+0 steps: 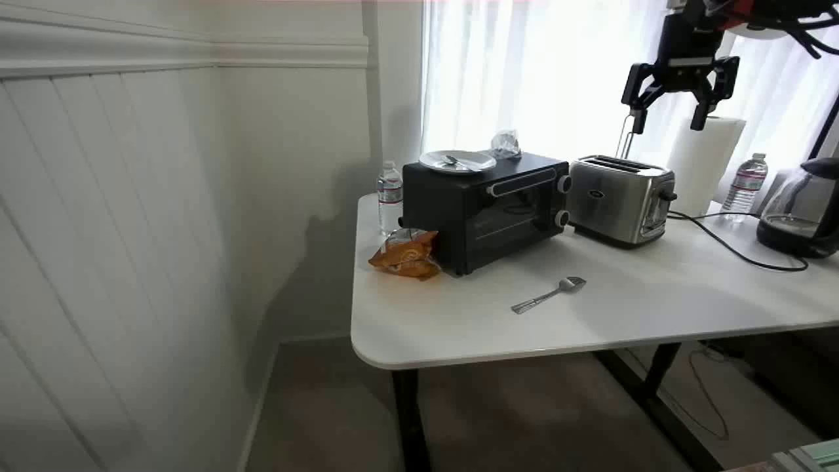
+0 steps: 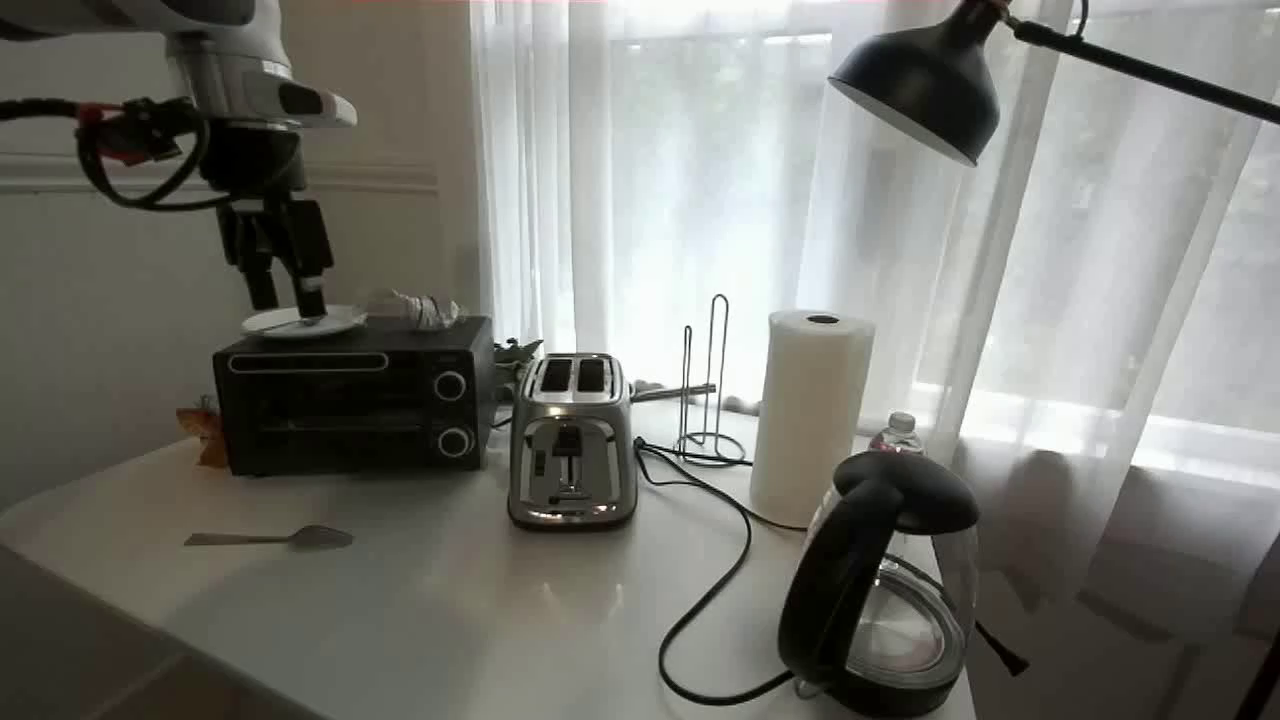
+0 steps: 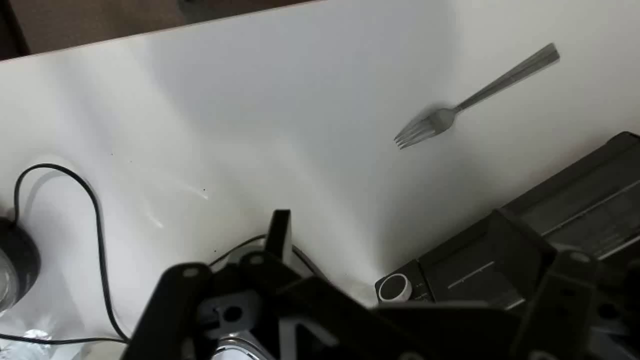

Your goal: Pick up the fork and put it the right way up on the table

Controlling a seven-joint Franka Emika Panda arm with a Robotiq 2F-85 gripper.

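The silver fork (image 1: 547, 297) lies on the white table (image 1: 452, 328), in front of the toaster oven. It also shows in an exterior view (image 2: 312, 538) and in the wrist view (image 3: 443, 119). Its head seems arched above the tabletop, with a shadow beside it; in the wrist view its tines point lower left. My gripper (image 1: 669, 120) is open and empty, pointing down, high above the table and apart from the fork. It also shows in an exterior view (image 2: 287, 297). In the wrist view my gripper's spread fingers (image 3: 400, 240) are below the fork in the picture.
A black toaster oven (image 1: 505, 219) bears a plate (image 1: 432, 162) with silver cutlery. A steel toaster (image 1: 613, 200), paper towel roll (image 2: 812, 420) and kettle (image 2: 880, 590) with a black cable (image 2: 735, 560) stand farther along. An orange bag (image 1: 406, 259) and a bottle (image 1: 390, 196) are beside the oven.
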